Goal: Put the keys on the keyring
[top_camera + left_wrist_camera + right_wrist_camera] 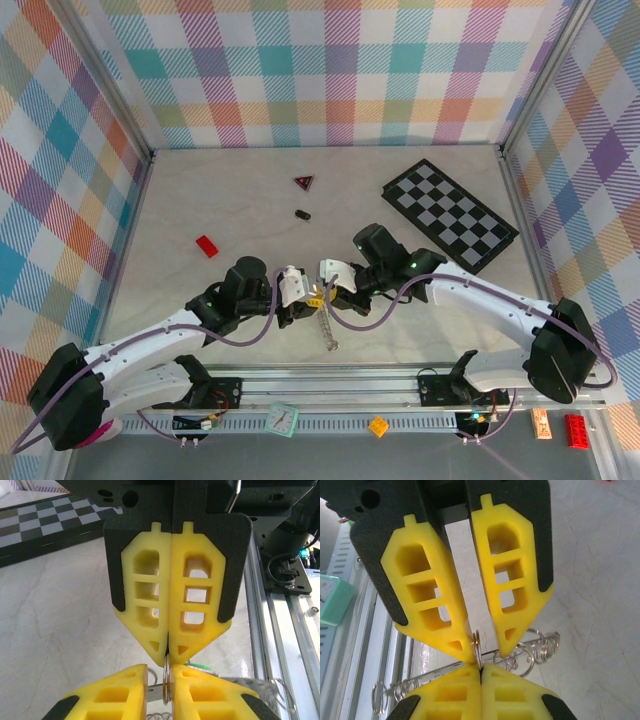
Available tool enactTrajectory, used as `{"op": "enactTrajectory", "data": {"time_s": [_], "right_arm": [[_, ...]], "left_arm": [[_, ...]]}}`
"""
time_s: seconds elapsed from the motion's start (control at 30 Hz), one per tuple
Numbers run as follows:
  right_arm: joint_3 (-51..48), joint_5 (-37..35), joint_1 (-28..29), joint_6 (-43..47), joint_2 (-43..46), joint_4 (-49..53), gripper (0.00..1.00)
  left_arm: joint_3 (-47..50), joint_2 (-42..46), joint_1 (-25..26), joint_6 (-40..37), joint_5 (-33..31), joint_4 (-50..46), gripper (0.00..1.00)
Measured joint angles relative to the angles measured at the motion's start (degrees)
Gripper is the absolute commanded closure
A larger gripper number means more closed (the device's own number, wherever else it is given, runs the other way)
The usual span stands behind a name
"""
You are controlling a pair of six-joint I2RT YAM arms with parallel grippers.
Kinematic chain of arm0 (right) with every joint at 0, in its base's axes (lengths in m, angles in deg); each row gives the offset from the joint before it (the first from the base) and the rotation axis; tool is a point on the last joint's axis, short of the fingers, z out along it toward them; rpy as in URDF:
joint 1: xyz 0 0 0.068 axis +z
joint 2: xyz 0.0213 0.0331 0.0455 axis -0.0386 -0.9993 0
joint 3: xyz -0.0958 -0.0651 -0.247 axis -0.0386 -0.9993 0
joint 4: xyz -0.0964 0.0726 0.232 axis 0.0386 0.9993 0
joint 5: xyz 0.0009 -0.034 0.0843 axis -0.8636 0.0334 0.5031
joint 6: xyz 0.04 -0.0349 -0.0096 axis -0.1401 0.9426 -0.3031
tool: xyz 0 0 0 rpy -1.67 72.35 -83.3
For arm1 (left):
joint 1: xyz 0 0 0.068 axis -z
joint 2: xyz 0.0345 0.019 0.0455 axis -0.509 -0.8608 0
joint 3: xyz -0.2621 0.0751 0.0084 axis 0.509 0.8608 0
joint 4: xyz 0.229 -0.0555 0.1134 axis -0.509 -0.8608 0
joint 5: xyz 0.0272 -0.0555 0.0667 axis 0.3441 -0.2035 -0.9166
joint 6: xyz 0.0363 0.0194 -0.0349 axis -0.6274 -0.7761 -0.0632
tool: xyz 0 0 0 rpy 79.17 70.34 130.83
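Note:
The two grippers meet tip to tip well above the middle of the table. My right gripper (481, 674) (326, 294) is shut on the keyring (478, 645) (166, 680), a thin double-wire steel loop held on edge. My left gripper (159, 679) (304, 300) faces it with a narrow gap between its yellow fingers. The loop stands in that gap against one finger (200, 695). The keys (540, 647) are a silvery string of small wire loops on a thin metal strip behind the fingertips. In the top view that string (326, 330) trails toward the near edge.
A black-and-white chequered board (450, 215) lies at the back right. A dark red triangle (304, 182) and a small black oval piece (301, 214) sit behind the grippers, a red brick (207, 246) to the left. The aluminium rail (330, 385) and a teal clock (283, 418) line the front.

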Motion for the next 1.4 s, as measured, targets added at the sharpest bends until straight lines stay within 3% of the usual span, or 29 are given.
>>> {"op": "enactTrajectory", "data": {"time_s": [0.1, 0.17, 0.3, 0.57, 1.07, 1.4], "right_arm": [[0.0, -0.1, 0.1, 0.0, 0.0, 0.1, 1.0], [-0.2, 0.0, 0.1, -0.3, 0.2, -0.1, 1.0], [-2.9, 1.3, -1.1, -2.4, 2.6, -2.9, 0.8], [-10.4, 4.5, -4.7, -8.4, 7.3, -9.7, 0.67], [-12.2, 8.2, -4.7, -13.2, 3.0, -17.7, 0.65], [-20.0, 7.9, -3.7, -17.6, 4.0, -25.1, 0.6]], "left_arm": [[-0.1, -0.2, 0.0, -0.7, 0.6, -0.9, 1.0], [-0.2, -0.2, 0.1, -0.9, 1.0, -1.0, 1.0], [-0.2, 0.1, 0.1, -1.0, 1.4, -0.8, 1.0], [5.8, 2.4, 0.1, 1.6, 0.3, 7.7, 1.0], [8.8, 2.4, 0.1, 6.0, 0.1, 17.5, 1.0], [11.3, -1.4, 0.1, 13.5, -2.7, 27.7, 1.0]]}}
